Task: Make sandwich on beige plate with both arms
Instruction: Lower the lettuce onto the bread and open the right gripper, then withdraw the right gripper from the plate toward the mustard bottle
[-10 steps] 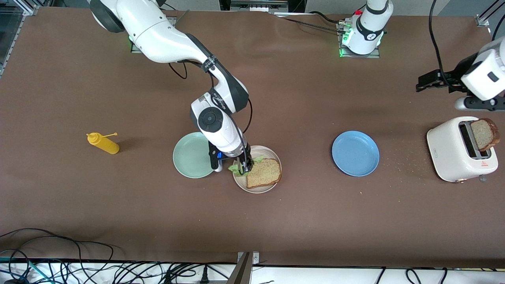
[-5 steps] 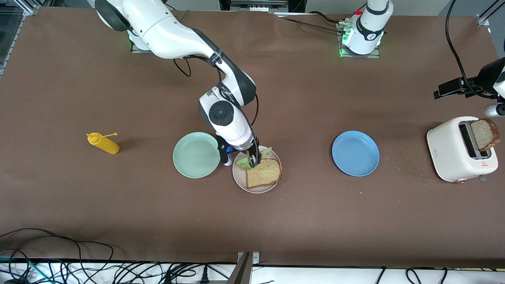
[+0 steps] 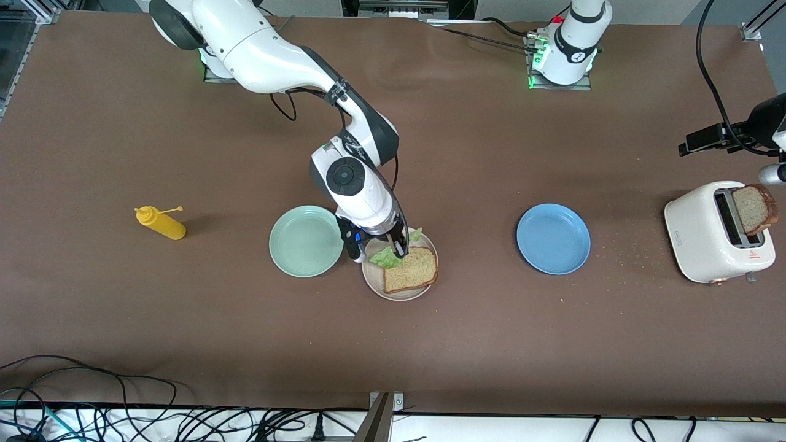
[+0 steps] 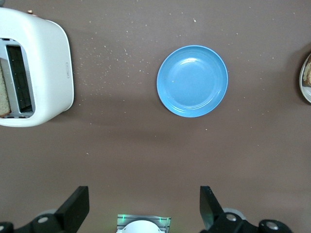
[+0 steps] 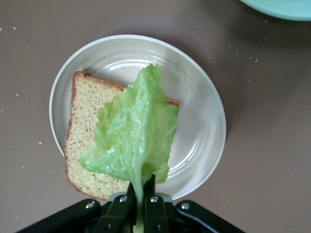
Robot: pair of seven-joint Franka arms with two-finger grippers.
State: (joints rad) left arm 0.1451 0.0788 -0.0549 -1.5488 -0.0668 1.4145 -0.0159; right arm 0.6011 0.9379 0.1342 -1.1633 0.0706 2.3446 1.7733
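Sandwich half-built: one bread slice (image 3: pixel 411 269) lies flat on the beige plate (image 3: pixel 376 279), and the lettuce (image 3: pixel 385 257) hangs in the air above it, not yet laid down.

Right hand (image 3: pixel 397 248) is over the plate's rim, fingers pinched together on the lettuce stem. In the right wrist view the leaf (image 5: pixel 133 133) droops from the hand (image 5: pixel 140 203) and hangs over part of the slice (image 5: pixel 81 126); the rest of the plate (image 5: pixel 204 111) shows bare beneath. Mint plate (image 3: pixel 305 240) sits just beside the right hand, toward the right arm's end of the counter (image 3: pixel 184 319). Yellow bottle (image 3: pixel 159 222) is well off the same way.

Left hand (image 4: pixel 141 211) waits high over the counter, fingers (image 4: pixel 75 208) spread wide apart, holding nothing. Below it, blue plate (image 4: pixel 192 80) and toaster (image 4: pixel 46 73). In the front view the toaster (image 3: pixel 706 236) carries a second slice (image 3: pixel 753 209) sticking up from its slot. Blue plate (image 3: pixel 552 238) lies between toaster and beige plate. Crumbs scattered near the toaster.
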